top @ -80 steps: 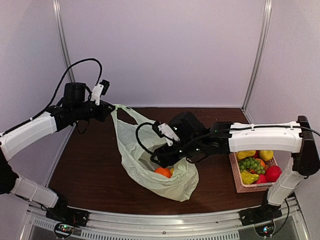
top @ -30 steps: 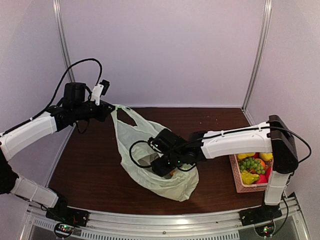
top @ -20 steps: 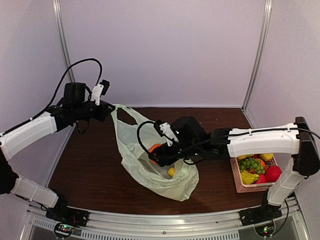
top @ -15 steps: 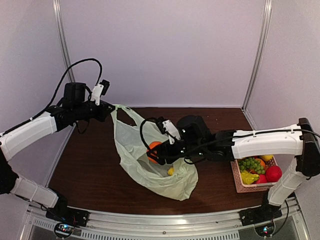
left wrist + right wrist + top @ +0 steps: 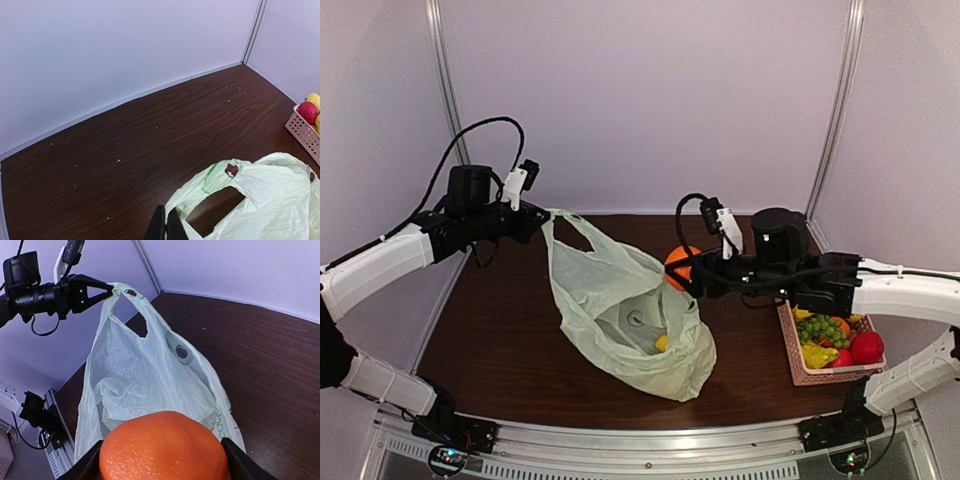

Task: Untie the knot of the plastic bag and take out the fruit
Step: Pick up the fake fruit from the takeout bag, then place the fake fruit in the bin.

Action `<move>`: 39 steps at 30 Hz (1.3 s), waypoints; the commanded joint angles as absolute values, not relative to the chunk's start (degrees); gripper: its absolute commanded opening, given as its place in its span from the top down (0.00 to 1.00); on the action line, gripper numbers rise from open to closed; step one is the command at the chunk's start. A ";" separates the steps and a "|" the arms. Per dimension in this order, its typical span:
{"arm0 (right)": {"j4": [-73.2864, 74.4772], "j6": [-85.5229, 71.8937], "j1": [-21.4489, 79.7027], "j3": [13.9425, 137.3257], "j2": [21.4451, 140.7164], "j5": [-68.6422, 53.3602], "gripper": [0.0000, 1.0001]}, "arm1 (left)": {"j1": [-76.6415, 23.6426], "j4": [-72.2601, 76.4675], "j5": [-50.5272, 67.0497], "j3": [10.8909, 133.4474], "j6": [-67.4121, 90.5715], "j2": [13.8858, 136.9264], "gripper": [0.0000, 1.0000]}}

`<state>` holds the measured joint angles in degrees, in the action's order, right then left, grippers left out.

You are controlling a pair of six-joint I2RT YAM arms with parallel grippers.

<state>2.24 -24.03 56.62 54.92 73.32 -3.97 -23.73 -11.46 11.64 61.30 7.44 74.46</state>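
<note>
We note pale lilac matte walls [image 5: 640,100] on three sides; dark brown wood-grain tabletop [image 5: 500,335]; grey metal corner posts [image 5: 833,110]; silver rail [image 5: 650,455] at near edge; light soft, even.

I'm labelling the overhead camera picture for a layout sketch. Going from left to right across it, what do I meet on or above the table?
left gripper, pinching a bag handle → plastic bag → orange, held in the right gripper → pink basket

Dark counter [image 5: 490,345] carrying two things
A green plastic bag [image 5: 620,315] is resting at its middle; a pink basket [image 5: 792,355] is sitting right.
</note>
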 commanded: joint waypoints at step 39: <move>33.79 -30.30 3.67 38.07 46.08 13.16 0.45 | -23.64 -10.94 11.73 63.01 7.82 74.66 1.00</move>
<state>38.68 -32.53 6.28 38.87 44.66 15.31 -23.73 -11.62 11.60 61.41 7.46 75.72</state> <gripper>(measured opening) 0.695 0.005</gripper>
